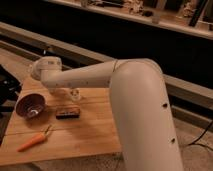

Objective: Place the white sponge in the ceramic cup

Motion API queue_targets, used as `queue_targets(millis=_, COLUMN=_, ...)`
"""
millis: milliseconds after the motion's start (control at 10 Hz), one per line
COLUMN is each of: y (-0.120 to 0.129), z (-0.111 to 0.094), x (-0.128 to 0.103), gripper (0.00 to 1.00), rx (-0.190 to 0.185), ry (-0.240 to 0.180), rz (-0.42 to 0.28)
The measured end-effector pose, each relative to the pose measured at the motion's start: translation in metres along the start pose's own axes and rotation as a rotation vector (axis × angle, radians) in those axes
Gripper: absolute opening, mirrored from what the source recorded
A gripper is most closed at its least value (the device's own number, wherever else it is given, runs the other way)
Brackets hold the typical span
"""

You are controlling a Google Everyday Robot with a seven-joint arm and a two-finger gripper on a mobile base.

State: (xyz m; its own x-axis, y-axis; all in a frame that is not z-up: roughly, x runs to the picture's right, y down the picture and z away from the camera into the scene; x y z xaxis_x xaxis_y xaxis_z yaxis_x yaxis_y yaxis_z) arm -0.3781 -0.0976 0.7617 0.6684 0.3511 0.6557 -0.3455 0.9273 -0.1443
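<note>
Big white arm (125, 85) sweeping from lower right to upper left of frame, elbow foremost. Wooden worktop (90, 135) beneath, filling lower left. Round brown bowl, upright near worktop's left edge. Orange carrot (34, 141) lying lower left, near front edge. Flat block (67, 114), brownish top over dark sides, just right of bowl, apart from it, not inside. Small white cup under forearm, just above block in frame; no telling whether apart or together.

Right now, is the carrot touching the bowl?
Apart. The camera view shows bare tabletop between the carrot and the bowl. The gripper is farther back, at the end of the arm.
</note>
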Motion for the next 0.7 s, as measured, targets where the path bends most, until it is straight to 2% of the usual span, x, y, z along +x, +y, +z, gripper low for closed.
queue_targets(millis=700, y=0.009, z=0.017, x=0.012, gripper=0.00, rx=-0.030, ry=0.018, rz=-0.011)
